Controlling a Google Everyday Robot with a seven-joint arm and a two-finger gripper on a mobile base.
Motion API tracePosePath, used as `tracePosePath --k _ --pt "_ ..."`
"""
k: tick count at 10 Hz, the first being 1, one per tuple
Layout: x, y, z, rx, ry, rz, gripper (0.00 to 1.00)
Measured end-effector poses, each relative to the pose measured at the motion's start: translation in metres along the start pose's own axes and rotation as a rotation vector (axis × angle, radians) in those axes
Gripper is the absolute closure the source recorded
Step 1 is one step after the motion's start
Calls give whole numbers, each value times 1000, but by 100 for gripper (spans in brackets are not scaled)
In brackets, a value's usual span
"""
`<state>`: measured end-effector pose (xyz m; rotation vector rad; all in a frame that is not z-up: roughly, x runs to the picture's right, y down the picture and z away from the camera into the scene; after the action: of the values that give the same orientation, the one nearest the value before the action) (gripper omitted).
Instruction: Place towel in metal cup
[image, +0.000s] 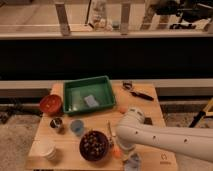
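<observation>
Your gripper (125, 153) hangs at the table's (155, 110) front edge, just over the towel (133, 162) — whether it grips the cloth can't be told. The metal cup (56, 123) sits well left, beyond the dark bowl (95, 145) — carry leftward.

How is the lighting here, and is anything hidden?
Camera view: dim warm light over the table, a dark band behind; the arm hides part of the right edge, and the gripper sits low by the towel; the metal cup shows little glare.
</observation>
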<state>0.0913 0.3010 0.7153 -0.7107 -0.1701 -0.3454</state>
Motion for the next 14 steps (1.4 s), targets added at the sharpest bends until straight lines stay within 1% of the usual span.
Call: tracePosePath --k 2,3,6,7,9,10,12,14 --pt "7 -1 19 4 -7 12 20" --pt "10 -2 16 6 -10 16 20" --pt "13 0 -1 4 -9 23 20" --pt "13 1 3 2 -8 24 20" --pt "14 1 25 3 -11 27 20" --pt "13 0 27 1 -12 24 20" --pt "14 0 24 0 -12 29 20" --pt "13 1 33 -5 -10 25 20"
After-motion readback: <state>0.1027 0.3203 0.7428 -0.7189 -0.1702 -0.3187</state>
